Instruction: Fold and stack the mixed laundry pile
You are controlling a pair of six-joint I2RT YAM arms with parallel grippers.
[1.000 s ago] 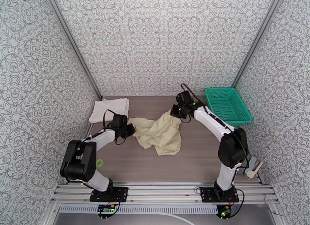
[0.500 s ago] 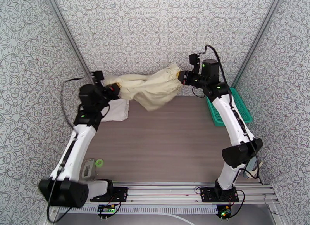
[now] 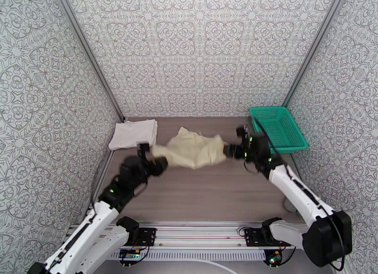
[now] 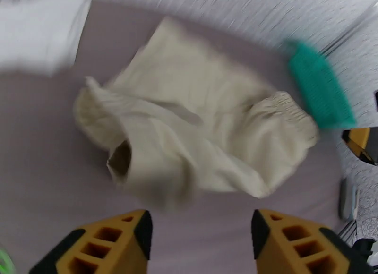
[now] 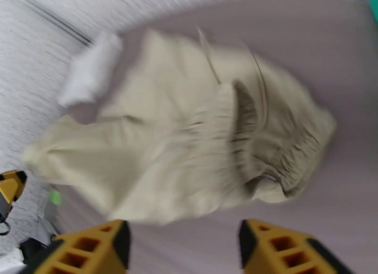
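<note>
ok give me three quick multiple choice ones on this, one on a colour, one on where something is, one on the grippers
1. The basket is: A blue, B green, C red.
2. The white T-shirt lies: A folded at the far left corner of the table, B inside the basket, C draped over an arm.
3. The left gripper and right gripper, toward the beige shorts: A both shut on them, B one shut on them, C both open, gripping nothing.

Answers: B, its mesh is plainly green; A, it sits flat at that corner, apart from the shorts; C, each wrist view shows jaws spread with the shorts beyond them.
</note>
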